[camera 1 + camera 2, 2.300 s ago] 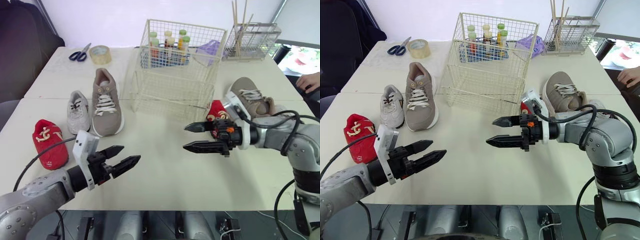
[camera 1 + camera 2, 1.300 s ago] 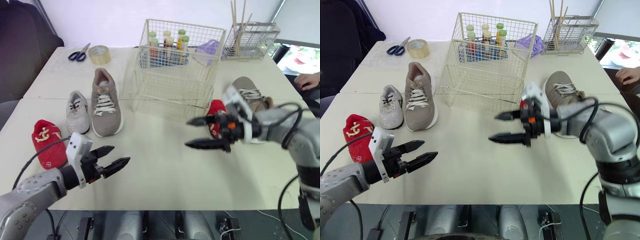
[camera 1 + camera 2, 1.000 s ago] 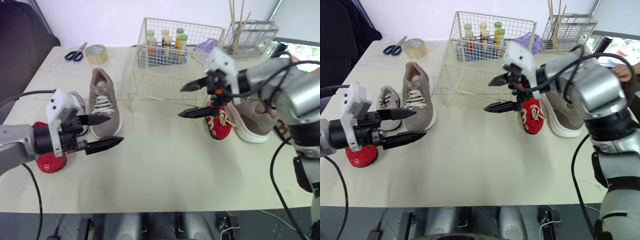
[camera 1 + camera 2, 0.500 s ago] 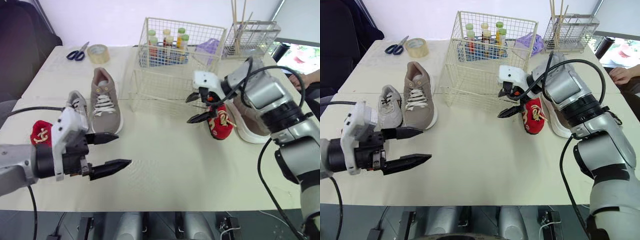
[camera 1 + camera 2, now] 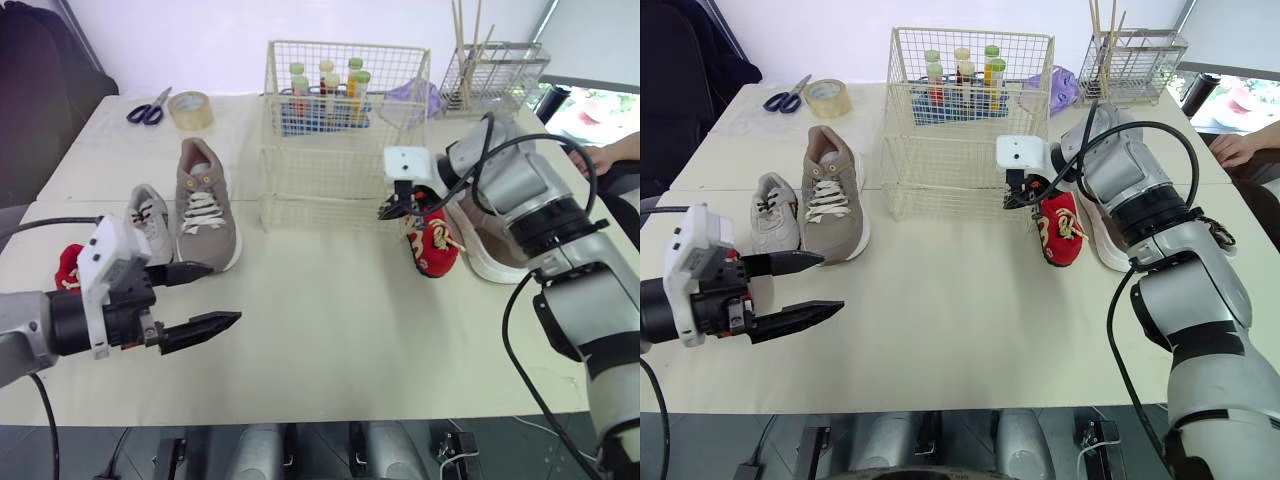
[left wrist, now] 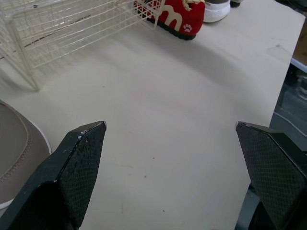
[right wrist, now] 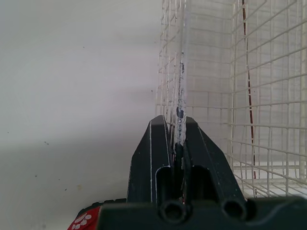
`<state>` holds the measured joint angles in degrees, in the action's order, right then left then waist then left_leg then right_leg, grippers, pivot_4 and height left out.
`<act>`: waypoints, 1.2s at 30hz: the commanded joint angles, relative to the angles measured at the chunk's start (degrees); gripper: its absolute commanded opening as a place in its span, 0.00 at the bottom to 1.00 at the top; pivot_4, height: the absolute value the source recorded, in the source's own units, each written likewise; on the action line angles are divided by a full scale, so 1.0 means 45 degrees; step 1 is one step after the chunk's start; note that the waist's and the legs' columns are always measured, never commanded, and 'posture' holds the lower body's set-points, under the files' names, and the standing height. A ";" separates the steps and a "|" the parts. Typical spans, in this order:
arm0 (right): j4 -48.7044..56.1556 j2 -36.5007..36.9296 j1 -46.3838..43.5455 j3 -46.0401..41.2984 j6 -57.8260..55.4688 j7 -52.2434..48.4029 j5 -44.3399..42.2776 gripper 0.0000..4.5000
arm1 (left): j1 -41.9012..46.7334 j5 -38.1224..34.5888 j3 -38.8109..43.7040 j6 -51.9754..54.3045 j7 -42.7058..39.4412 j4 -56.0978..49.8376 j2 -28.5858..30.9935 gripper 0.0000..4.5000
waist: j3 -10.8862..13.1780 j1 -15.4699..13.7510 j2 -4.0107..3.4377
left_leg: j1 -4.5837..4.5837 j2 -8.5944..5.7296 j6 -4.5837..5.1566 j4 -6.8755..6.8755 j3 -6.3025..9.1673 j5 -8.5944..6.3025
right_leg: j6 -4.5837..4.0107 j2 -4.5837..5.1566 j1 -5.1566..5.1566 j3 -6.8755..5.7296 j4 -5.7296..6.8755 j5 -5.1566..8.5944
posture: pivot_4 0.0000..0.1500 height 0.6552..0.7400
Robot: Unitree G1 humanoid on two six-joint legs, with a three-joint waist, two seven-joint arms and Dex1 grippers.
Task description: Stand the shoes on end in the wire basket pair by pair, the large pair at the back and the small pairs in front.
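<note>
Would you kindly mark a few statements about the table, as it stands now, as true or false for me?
1. The wire basket holds no shoes. True.
2. The left claw is shut on the small grey shoe. False: it is open over the bare table and holds nothing.
3. The right claw is shut on a corner wire of the basket. True.
4. Both red shoes lie on the robot's left. False: one red shoe lies on the right, by the right claw; the other red shoe is far left.
5. The scissors lie beside the tape roll. True.
</note>
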<state>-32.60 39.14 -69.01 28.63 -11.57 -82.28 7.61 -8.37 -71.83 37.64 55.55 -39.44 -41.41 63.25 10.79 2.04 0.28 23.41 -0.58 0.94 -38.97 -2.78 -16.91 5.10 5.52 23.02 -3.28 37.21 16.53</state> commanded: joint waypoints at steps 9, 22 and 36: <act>0.6604 0.1773 0.2189 -0.1472 -0.2280 -0.2128 -0.2059 0.01 | -0.1267 0.1401 0.1285 -0.0287 -0.1976 0.0550 -0.0151 1.00 | 0.0004 0.0076 -0.0005 | 0.0023 0.0013 -0.0009 0.0015 -0.0003 0.0005 | 0.0000 -0.0002 0.0035 -0.0004 0.0005 0.0000 | 1.00 1.00; 1.1898 0.2438 0.4696 -0.2133 -0.6539 -0.0825 -0.2837 0.01 | -0.0385 0.1633 0.0119 -0.0425 -0.2021 0.0812 -0.0213 1.00 | 0.0000 0.0029 -0.0004 | 0.0021 0.0017 -0.0013 0.0018 0.0008 0.0003 | -0.0003 0.0010 0.0029 -0.0004 0.0000 0.0001 | 1.00 1.00; 1.2951 0.2618 0.5390 -0.1726 -0.6882 -0.0328 -0.3076 0.01 | 0.0319 0.2009 -0.0607 -0.0481 -0.2124 0.1138 -0.0282 1.00 | -0.0005 0.0032 0.0004 | 0.0021 0.0017 -0.0008 0.0016 0.0007 0.0002 | -0.0002 0.0010 0.0024 -0.0004 -0.0001 0.0001 | 1.00 1.00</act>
<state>23.73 51.13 -45.53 20.01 -42.14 -82.67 -3.00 -7.80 -63.03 34.60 54.51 -48.56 -36.53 61.98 10.77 2.18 0.30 23.50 -0.51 0.90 -38.90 -2.75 -16.90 5.09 5.57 23.13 -3.30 37.20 16.53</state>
